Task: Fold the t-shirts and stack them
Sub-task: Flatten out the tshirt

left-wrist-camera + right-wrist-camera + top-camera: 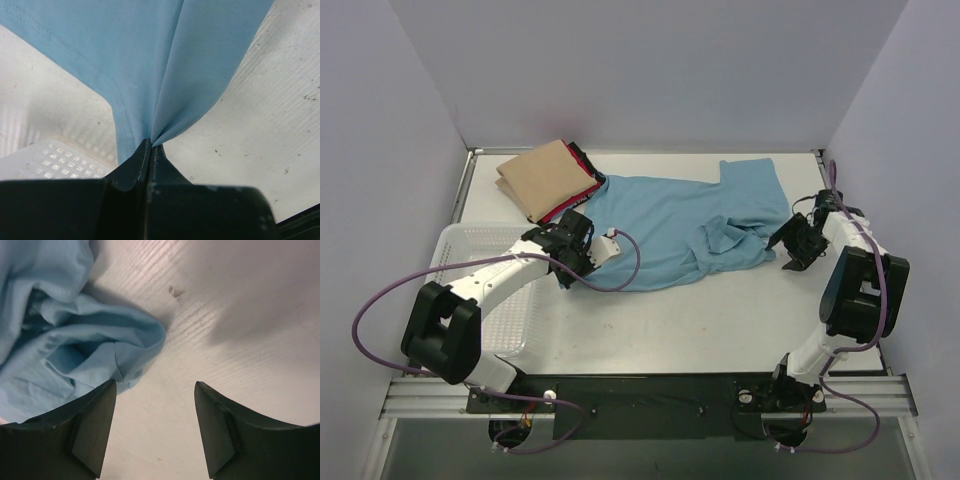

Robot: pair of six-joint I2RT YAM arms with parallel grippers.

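Light blue t-shirt [670, 225] lies spread across the middle of the table [720, 315], and we see our left gripper [151, 146] clamped tight on its edge at centre-left of the overhead view. Our right gripper [155, 390] hangs wide apart and empty beside the shirt's bunched right side. A folded tan t-shirt [542, 178] tops the red-and-black one [588, 172] at upper left.

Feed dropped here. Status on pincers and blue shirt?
Left pincer shut on blue t-shirt edge. Right pincer open, empty, beside bunched cloth. Tan t-shirt folded, far left. White basket under left arm.
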